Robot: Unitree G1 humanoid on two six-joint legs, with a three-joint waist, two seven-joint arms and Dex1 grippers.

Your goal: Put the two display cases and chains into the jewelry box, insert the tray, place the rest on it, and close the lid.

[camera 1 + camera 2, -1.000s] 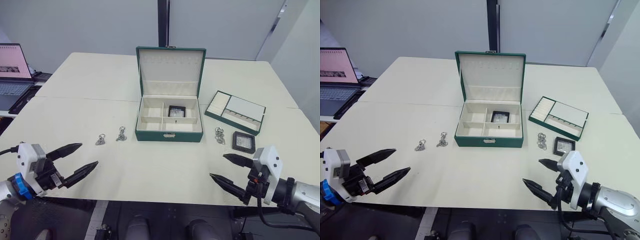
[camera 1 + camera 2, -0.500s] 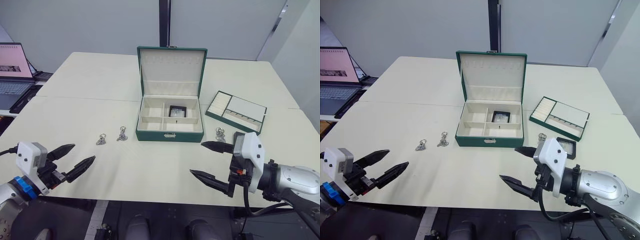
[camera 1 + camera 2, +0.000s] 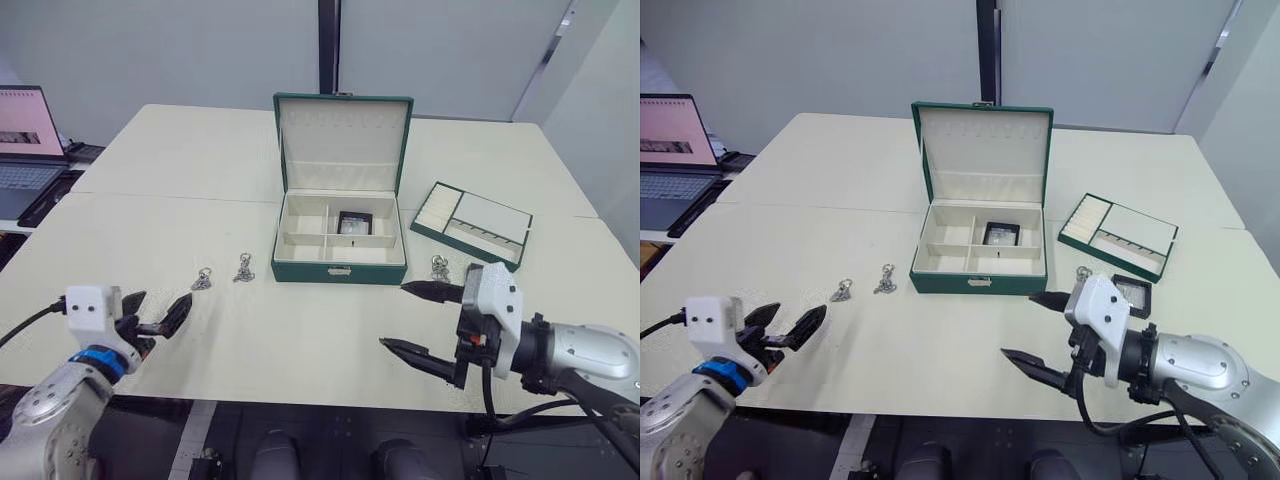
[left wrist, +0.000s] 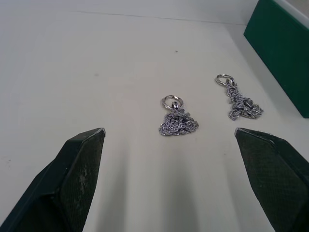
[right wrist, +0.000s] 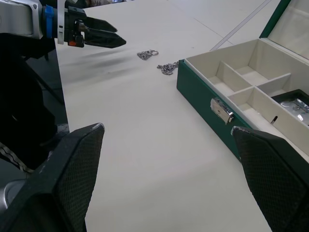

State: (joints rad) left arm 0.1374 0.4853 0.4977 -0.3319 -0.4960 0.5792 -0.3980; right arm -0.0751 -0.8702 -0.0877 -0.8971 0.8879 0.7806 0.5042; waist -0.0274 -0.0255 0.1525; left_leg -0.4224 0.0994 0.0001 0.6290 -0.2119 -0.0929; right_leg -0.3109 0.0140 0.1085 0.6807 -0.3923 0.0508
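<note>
Left wrist view puts you right over the work: your left gripper (image 4: 176, 145), jaws spread wide and holding nothing, frames one bunch of chain (image 4: 177, 123) on the tabletop (image 4: 87, 72), with a second chain (image 4: 240, 100) just beyond it, near the jewelry box (image 3: 339, 270).

The step in hand, by the look of it, is the first chain pickup. One display case (image 3: 353, 222) already lies in a rear compartment of the box; the other display case (image 3: 1129, 292) lies on the tabletop beside your right gripper (image 3: 1037, 330), whose jaws are also released and empty. A third chain (image 3: 439, 268) lies between the box and that case.

The nearer chain is a small heap with its ring at the far end, so its long axis runs away from your left gripper, roughly in line with your approach. Your next move likely calls for lowering the jaws to straddle the heap, then closing low enough to gather the links rather than skate over them.

The lid (image 3: 342, 140) stands upright. The tray (image 3: 471, 222) lies apart to the box's right, its long axis skewed to the box.
</note>
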